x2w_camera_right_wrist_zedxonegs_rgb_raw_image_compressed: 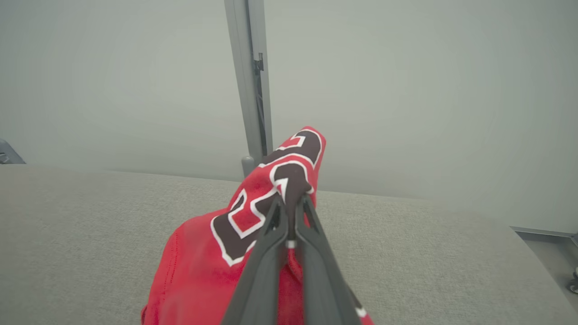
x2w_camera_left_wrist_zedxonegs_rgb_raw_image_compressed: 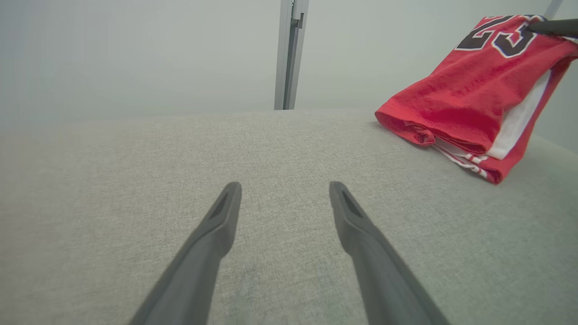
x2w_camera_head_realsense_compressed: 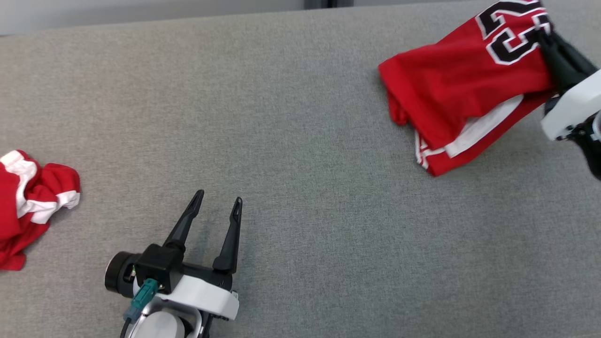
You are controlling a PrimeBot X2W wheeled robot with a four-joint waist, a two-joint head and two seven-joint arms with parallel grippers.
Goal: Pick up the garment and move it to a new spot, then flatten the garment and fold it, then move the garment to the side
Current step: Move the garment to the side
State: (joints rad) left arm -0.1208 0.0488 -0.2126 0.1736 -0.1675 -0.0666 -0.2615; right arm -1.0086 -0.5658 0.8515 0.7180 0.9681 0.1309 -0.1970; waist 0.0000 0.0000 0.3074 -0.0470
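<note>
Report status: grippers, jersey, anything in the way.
Right gripper shut on folded red jersey, one end raised, other end on table. Left gripper open, empty. Crumpled red garment far left, apart.

The garment (x2w_camera_head_realsense_compressed: 450, 94) runs off the head view's top edge, which clips its black number. The right gripper (x2w_camera_right_wrist_zedxonegs_rgb_raw_image_compressed: 292, 203) has its tips buried in a fold of the cloth. Its white wrist housing (x2w_camera_head_realsense_compressed: 570, 105) is cut by that view's right edge. A second red-and-white heap (x2w_camera_head_realsense_compressed: 33, 202) is cropped at the left edge.
</note>
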